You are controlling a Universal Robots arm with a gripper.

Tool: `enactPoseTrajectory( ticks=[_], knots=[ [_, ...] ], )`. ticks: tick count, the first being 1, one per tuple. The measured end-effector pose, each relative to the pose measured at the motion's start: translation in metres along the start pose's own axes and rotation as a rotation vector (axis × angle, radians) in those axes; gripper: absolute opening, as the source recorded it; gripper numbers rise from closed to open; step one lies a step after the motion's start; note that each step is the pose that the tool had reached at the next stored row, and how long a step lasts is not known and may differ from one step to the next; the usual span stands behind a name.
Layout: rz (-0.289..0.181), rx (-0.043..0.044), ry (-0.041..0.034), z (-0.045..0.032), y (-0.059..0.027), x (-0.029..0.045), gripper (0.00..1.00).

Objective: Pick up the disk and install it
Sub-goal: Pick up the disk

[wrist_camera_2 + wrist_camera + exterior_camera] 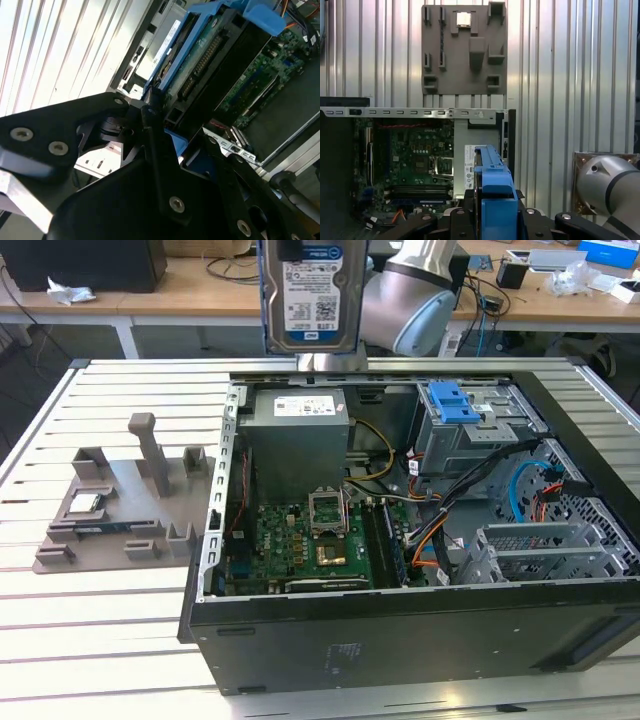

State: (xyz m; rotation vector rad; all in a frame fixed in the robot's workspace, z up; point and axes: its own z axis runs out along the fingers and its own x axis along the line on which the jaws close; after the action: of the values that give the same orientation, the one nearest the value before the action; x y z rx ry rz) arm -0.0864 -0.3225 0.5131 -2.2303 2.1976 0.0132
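The disk, silver with a white-and-blue label, hangs upright high above the back edge of the open computer case. In the first wrist view I look down its blue-railed edge, and my gripper is shut on it with a black finger on each side. The second wrist view shows the disk's underside and blue rails running out from the gripper. Directly beneath the disk is the grey power supply.
A silver drive cage with a blue latch stands inside the case toward the exterior view's right, with cables beside it. The green motherboard lies on the case floor. A grey fixture tray holding a small square chip rests on the slatted table.
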Motion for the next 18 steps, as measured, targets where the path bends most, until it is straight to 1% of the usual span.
enactPoseTrajectory(
  ticks=[4, 7, 8, 9, 10, 13, 15, 17, 18],
  knots=[
    [0.000, -0.0001, 0.0002, 0.0003, -0.0189, 0.0018, 0.37],
    [0.000, 0.0000, 0.0001, 0.0006, -0.0290, 0.0059, 0.37],
    [0.000, -0.0001, 0.0001, 0.0007, -0.0325, 0.0093, 0.37],
    [0.000, -0.0001, 0.0001, 0.0008, -0.0359, 0.0144, 0.37],
    [0.000, -0.0001, 0.0002, 0.0009, -0.0376, 0.0181, 0.37],
    [0.000, -0.0001, 0.0000, 0.0011, -0.0412, 0.0260, 0.37],
    [0.000, -0.0001, 0.0001, 0.0013, -0.0450, 0.0353, 0.37],
    [0.000, -0.0001, 0.0001, 0.0014, -0.0472, 0.0413, 0.37],
    [0.000, 0.0000, 0.0001, 0.0014, -0.0487, 0.0455, 0.37]
  ],
)
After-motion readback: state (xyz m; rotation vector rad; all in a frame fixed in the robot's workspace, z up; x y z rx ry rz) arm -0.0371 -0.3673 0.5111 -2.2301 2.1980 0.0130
